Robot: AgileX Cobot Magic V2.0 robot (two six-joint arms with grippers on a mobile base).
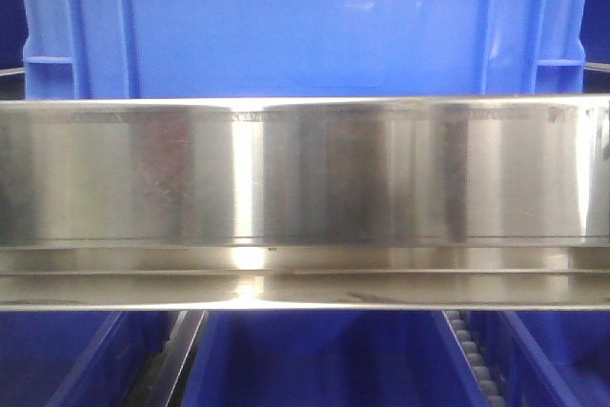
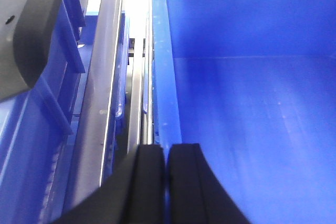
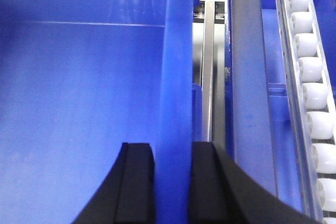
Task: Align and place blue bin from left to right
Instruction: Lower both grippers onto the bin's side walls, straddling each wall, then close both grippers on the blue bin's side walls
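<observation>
The blue bin (image 1: 305,26) fills the top of the front view: a wide smooth side wall with raised ribs near both corners, standing behind a steel rail. In the left wrist view my left gripper (image 2: 167,148) has its black fingers pressed almost together over the bin's (image 2: 252,103) left wall, with only a thin blue sliver between them. In the right wrist view my right gripper (image 3: 173,148) straddles the bin's (image 3: 79,103) right wall, whose blue rim fills the gap between the fingers. Neither gripper shows in the front view.
A shiny steel rail (image 1: 305,178) crosses the front view below the bin. Under it sit more blue bins (image 1: 315,359) and a roller track (image 1: 474,350). White rollers (image 3: 310,77) run right of the held wall. A ribbed blue crate (image 2: 31,145) and a grey arm housing (image 2: 26,30) lie at the left.
</observation>
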